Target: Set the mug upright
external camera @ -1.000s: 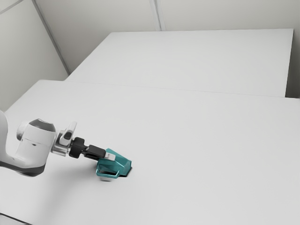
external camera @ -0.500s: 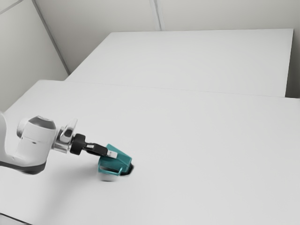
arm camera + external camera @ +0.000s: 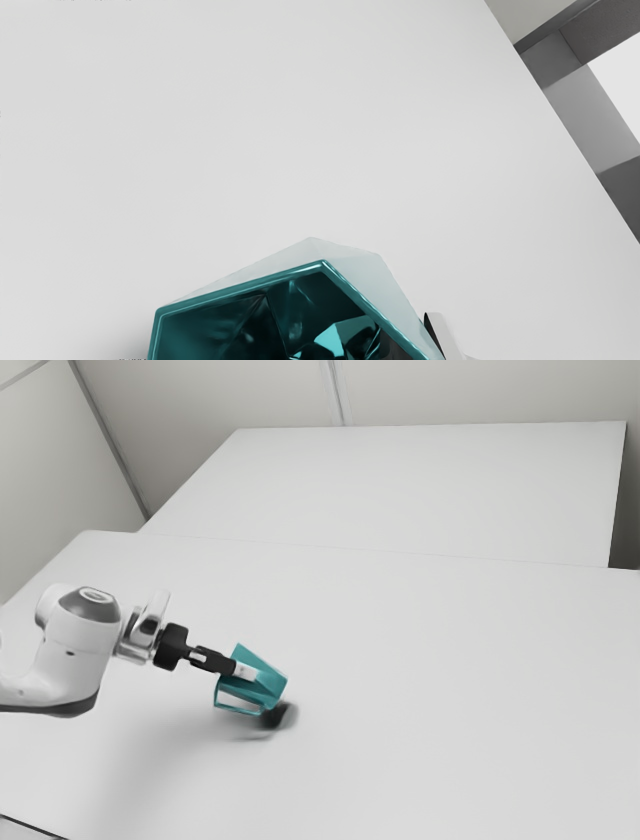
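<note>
Mug [image 3: 266, 687] in wrist view: its near part is cut off by the bottom edge.
Inner finger: within the dark inside, it can be made out only hardly.
Gripper [image 3: 244, 672]: closed on the mug's wall.
Mug's place: held tilted, above the table [image 3: 450, 680].
Against earlier: the mug has been raised; its shadow [image 3: 274, 716] is more uncovered.

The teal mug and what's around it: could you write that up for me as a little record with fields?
Object: shiny teal mug with flat, angular sides
Posture: tilted, not upright; its open mouth faces back toward the arm
Handle: teal angular loop, toward the viewer in the exterior view
Held by: black two-finger tool, closed on the mug
Height: appears raised off the table, dark shadow beneath
Arm: white and grey, jointed
Surface: plain pale table
</note>
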Tool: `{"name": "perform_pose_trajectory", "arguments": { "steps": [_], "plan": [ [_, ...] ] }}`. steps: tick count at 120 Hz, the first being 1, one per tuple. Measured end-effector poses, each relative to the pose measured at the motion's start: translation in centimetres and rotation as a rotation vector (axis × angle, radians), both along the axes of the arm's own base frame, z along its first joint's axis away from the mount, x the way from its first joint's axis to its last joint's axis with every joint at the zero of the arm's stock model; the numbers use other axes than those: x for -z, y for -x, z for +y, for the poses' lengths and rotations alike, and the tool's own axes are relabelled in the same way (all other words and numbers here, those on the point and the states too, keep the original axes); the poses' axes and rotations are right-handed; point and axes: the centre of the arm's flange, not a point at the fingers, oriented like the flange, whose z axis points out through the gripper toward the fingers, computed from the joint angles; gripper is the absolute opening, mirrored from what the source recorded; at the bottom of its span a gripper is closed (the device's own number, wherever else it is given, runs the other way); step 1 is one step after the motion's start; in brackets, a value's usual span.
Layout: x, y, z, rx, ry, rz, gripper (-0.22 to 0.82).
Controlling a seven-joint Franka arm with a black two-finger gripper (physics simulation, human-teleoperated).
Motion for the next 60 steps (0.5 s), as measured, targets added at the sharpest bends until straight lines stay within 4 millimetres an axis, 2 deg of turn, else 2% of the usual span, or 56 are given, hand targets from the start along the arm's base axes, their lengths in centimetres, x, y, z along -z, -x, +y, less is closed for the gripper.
{"name": "perform_pose_trajectory", "arguments": {
  "steps": [13, 39, 60],
  "plan": [
    [-0.7, -0.1, 0.1, 0.048, -0.068, 0.001, -0.15],
    [-3.3, -1.4, 0.6, 0.164, -0.264, 0.018, -0.15],
    [-5.2, -2.4, -0.1, 0.229, -0.412, 0.046, -0.15]
  ]
}}
